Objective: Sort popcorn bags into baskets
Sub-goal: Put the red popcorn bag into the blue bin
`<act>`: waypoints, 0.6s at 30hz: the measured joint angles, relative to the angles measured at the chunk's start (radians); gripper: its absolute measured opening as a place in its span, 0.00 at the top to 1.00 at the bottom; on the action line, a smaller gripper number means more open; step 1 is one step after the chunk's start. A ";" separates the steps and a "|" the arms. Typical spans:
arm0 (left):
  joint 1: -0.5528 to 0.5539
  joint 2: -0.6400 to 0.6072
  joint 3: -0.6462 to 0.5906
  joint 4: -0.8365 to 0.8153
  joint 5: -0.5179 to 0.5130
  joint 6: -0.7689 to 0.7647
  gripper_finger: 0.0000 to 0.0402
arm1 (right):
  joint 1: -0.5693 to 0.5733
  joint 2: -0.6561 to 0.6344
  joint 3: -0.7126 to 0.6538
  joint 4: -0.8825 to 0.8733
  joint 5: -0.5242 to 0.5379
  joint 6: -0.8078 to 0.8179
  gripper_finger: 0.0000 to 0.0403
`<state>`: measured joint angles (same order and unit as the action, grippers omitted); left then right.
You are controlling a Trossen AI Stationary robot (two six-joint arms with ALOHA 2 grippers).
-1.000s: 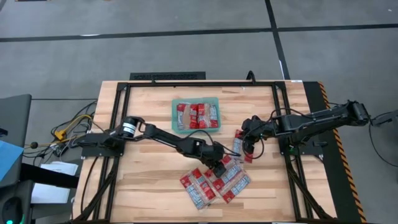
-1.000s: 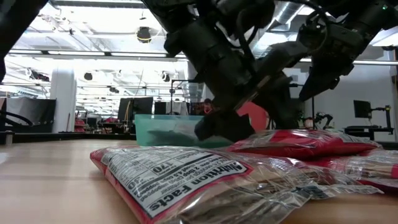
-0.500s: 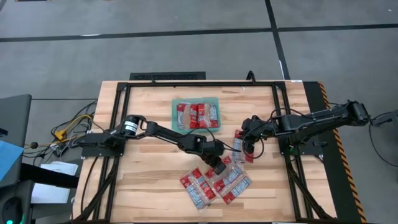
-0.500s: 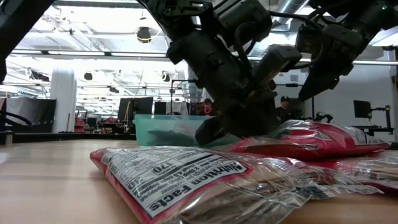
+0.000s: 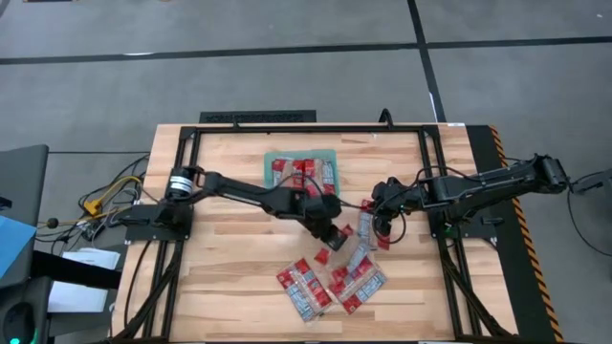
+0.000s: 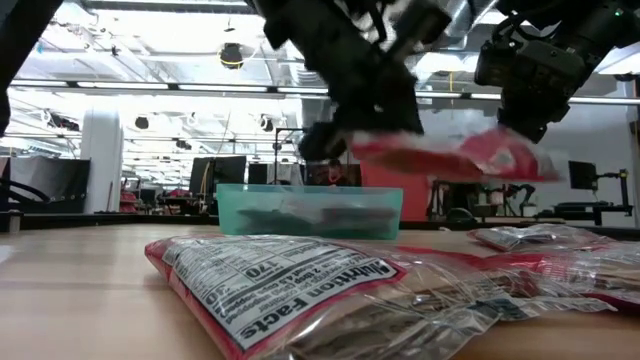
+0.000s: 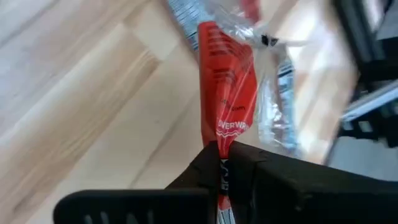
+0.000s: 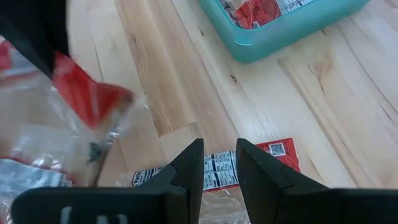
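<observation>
The left gripper (image 5: 335, 232) was clamped on one popcorn bag (image 6: 440, 158), held in the air near the table's middle, just off the green tray (image 5: 269, 181), which held other bags; more bags (image 5: 330, 282) lay toward the table's near edge. The right gripper (image 5: 382, 229) hung with fingers (image 8: 186, 168) slightly parted, empty, over a bag (image 8: 217, 168) on the table.

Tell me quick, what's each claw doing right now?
Left gripper: shut on a popcorn bag, lifted off the table.
Right gripper: open, holding nothing, hovering over another bag.
</observation>
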<state>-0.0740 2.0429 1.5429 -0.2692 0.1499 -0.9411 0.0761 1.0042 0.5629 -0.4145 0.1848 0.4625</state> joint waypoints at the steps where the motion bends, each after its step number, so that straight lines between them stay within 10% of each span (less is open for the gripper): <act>1: 0.001 -0.019 0.000 -0.016 0.000 -0.004 1.00 | 0.000 0.000 0.000 0.001 0.000 0.000 0.71; 18: 0.146 -0.276 0.002 -0.350 -0.428 -0.086 1.00 | 0.000 0.000 0.000 -0.009 0.000 0.000 0.71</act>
<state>0.0722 1.7670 1.5452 -0.6195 -0.2776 -1.0269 0.0761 1.0042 0.5629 -0.4234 0.1848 0.4625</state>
